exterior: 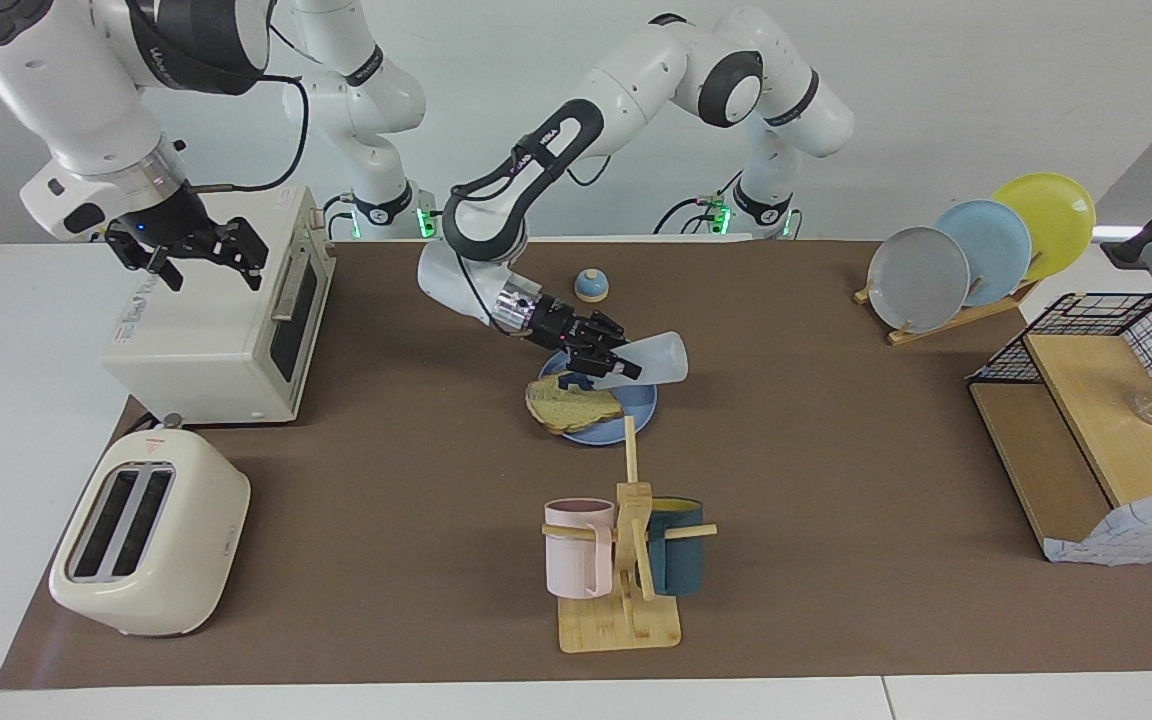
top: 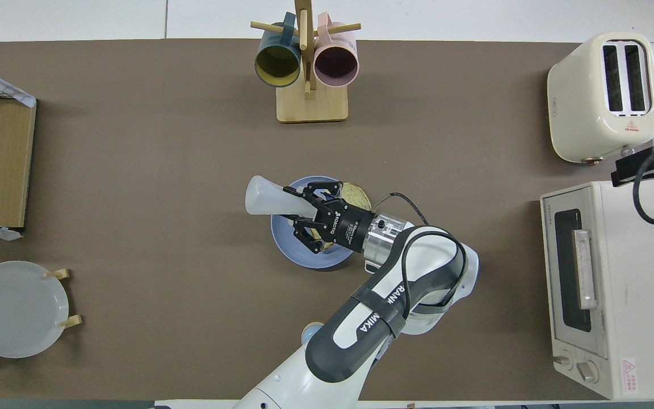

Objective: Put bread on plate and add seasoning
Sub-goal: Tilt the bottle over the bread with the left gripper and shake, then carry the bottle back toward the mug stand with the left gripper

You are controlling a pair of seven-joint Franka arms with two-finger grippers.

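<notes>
Seasoning over the toast

My left gripper (exterior: 608,366) clamps the seasoning (exterior: 651,360) tipped above bread (exterior: 572,408) on the plate (exterior: 636,408); my right gripper (exterior: 198,255) waits, spread wide.

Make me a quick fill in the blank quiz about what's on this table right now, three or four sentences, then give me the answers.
1. The bread lies on the blue ____.
2. The seasoning bottle is held tipped on its side over the plate by the ____ gripper.
3. The right gripper hangs open above the white ____ oven.
4. The pink mug and the dark teal mug hang on a ____ stand.

Missing words: plate; left; toaster; wooden
</notes>
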